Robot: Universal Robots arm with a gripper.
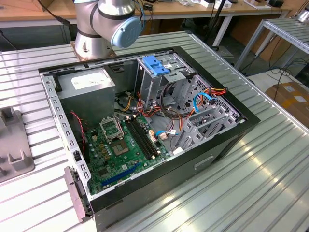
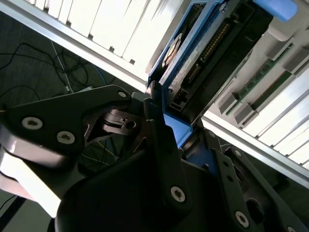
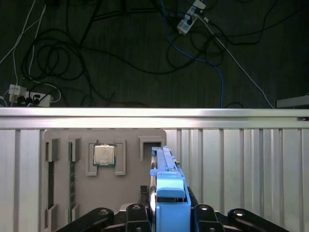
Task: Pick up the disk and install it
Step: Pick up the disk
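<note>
Gripper [image 3: 169, 213] was pinching the disk [image 3: 166, 169]. In the first wrist view the disk stood on edge, its blue carrier rail facing the camera, with black linkage on both sides of it. In the second wrist view one of the black fingers [image 2: 157, 135] lay pressed flat against the blue rail; the disk's [image 2: 203, 53] dark underside and its connector row were exposed beyond it.

Behind the disk in the first wrist view was a grey parts tray [image 3: 130, 186] resting on the ribbed aluminium table [image 3: 241, 169]. A processor chip [image 3: 105, 155] sat in one pocket, and green memory sticks [image 3: 50, 179] stood in slots at the tray's left side. Could not tell whether the disk's lower edge touched the tray. Past the table edge was a dark floor with loose cables [image 3: 96, 53] and a white power strip [image 3: 26, 96].

Exterior view: the arm's base [image 1: 106, 21] was at top centre of the frame. The open computer case [image 1: 241, 121] lay on its side mid-frame, holding:
- the motherboard [image 1: 120, 150] in the lower left;
- the power supply [image 1: 89, 84] in the upper left;
- a metal drive cage topped by a blue bracket [image 1: 157, 65] in the upper middle.

A grey fixture [image 1: 12, 145] sat at the exterior view's left edge, well apart from the case.
</note>
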